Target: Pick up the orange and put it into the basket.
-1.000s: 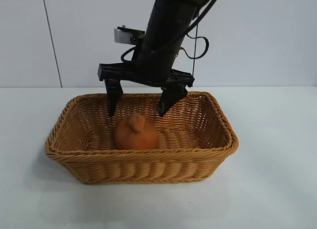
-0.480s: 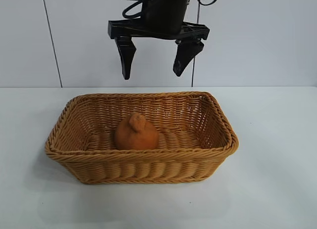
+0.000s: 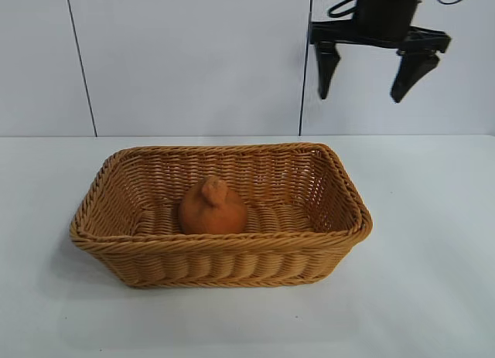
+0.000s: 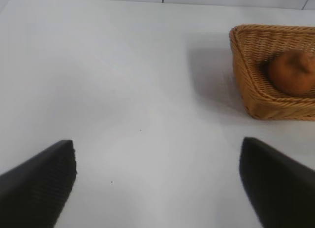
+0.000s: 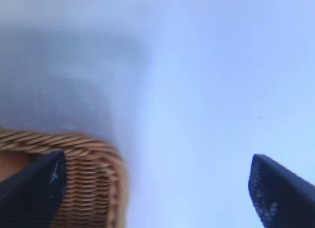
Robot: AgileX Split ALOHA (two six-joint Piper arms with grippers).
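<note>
The orange [image 3: 213, 209] lies inside the wicker basket [image 3: 232, 267] on the white table, left of its middle, knobbly bump up. My right gripper [image 3: 360, 99] hangs open and empty high above the basket's far right corner, well clear of the orange. In the right wrist view the open right gripper [image 5: 157, 159] is over bare table with a corner of the basket [image 5: 93, 188] beside one finger. My left gripper [image 4: 157, 144] is open and empty over bare table, far from the basket [image 4: 251, 85] and the orange [image 4: 293, 73]. It is out of the exterior view.
The white table [image 3: 433, 296] spreads on all sides of the basket. A white panelled wall [image 3: 193, 56] stands behind it.
My right gripper has risen out of the basket and swung up and to the right, staying open. The orange stays where it lay in the basket.
</note>
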